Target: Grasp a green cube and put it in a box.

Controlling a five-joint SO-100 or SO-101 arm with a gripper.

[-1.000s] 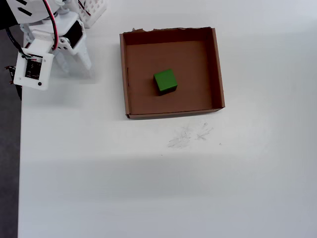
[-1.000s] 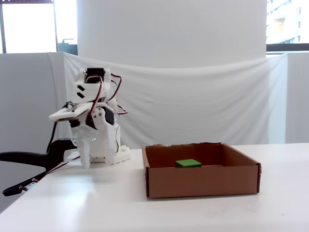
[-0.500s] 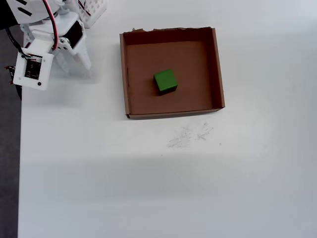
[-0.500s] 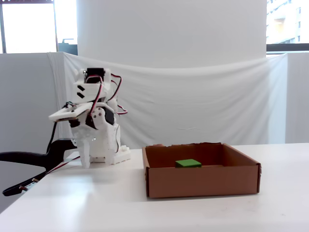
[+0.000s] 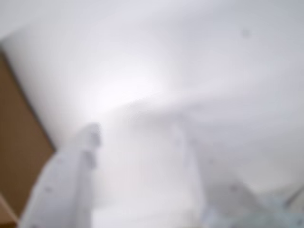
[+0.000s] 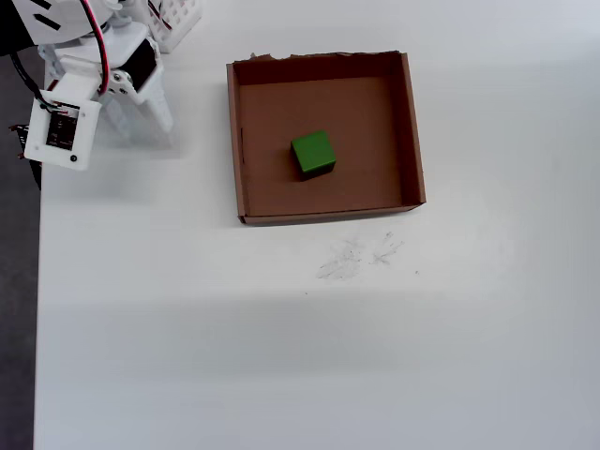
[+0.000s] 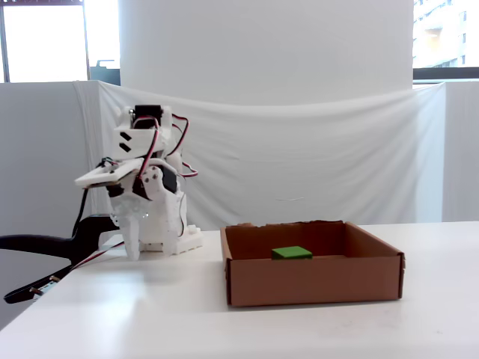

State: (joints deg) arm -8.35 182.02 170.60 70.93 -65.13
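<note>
Plain brown cardboard for the box point(image 6: 242, 141), matte all over, with a ragged torn-looking top edge along the upper wall in the overhead view. Matte bright green on the cube point(image 6: 312, 153) sitting mid-frame, no shine at all. Smooth white table point(image 6: 281, 356), slightly satin, with faint grey scuff marks point(image 6: 358, 255) just below the box. White hard plastic on the arm point(image 7: 146, 198) at the left of the fixed view, red and black wires point(image 7: 159, 142) looped over it. White cloth backdrop point(image 7: 314, 157) behind, soft and creased. Wrist view too blurry to judge.
</note>
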